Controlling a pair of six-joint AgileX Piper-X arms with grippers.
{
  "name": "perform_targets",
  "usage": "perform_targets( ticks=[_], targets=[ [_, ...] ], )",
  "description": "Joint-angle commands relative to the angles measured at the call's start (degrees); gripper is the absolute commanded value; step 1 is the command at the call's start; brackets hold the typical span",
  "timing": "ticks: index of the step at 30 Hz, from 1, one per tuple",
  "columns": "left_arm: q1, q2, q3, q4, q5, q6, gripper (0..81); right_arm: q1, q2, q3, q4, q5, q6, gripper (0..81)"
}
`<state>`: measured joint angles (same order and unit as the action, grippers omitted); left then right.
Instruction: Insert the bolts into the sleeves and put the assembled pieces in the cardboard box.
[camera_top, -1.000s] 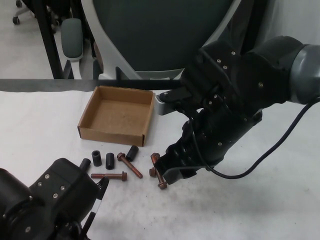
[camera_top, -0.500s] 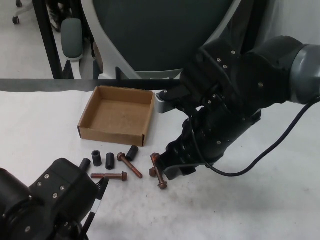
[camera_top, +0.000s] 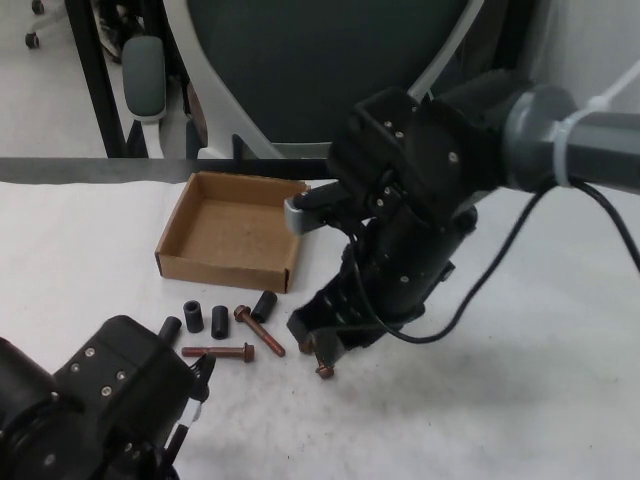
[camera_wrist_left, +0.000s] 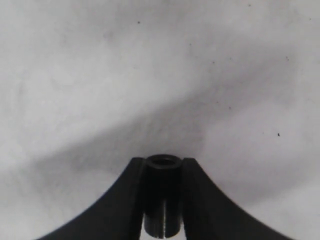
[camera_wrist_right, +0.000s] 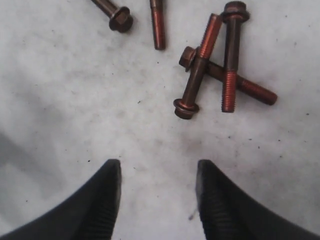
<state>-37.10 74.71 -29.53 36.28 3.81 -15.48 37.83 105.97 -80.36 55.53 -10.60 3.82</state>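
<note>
Right arm (camera_top: 420, 200): matte black casing, small silver screws (camera_top: 452, 156) dotted over it. Grey section (camera_top: 535, 125) farther up, bound by a white tie (camera_top: 557, 160). Black cable (camera_top: 500, 258) loops below. Pale grey block (camera_top: 303, 213) on the front face. Right fingers (camera_wrist_right: 107, 200) black, inner faces ribbed. Left arm (camera_top: 100, 400): matte black casing, rounded corners, silver screws. Left fingers (camera_wrist_left: 122, 200) black, smooth, curved outward toward the root.

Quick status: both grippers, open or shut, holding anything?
Left gripper: closed on a black sleeve.
Right gripper: open, holding nothing, above the loose bolts.
</note>
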Motion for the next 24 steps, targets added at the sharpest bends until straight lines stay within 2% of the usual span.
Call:
perform_targets(
  ticks=[1,7,12,19,24],
  targets=[
    [0.0,-4.1,0.0,0.0,-1.8,0.5,0.8,-0.2,1.8,-5.4,1.5,-2.6,-0.4,44.7],
    [0.0,-17.0,0.0,-0.2,-4.9,0.5,0.8,-0.2,5.1,-12.1,6.1,-2.6,-2.9,44.7],
    [0.0,-28.8,0.0,1.2,-6.8,0.5,0.8,-0.2,8.1,-17.0,9.1,-5.4,-2.5,44.7],
    [0.0,-43.0,0.0,12.7,-8.7,0.5,0.8,-0.2,10.9,-21.6,10.0,-5.4,-3.2,44.7],
    [0.0,-52.2,0.0,20.2,-8.7,0.3,0.8,-0.2,14.0,-25.4,12.7,-5.1,-7.5,44.7]
  ],
)
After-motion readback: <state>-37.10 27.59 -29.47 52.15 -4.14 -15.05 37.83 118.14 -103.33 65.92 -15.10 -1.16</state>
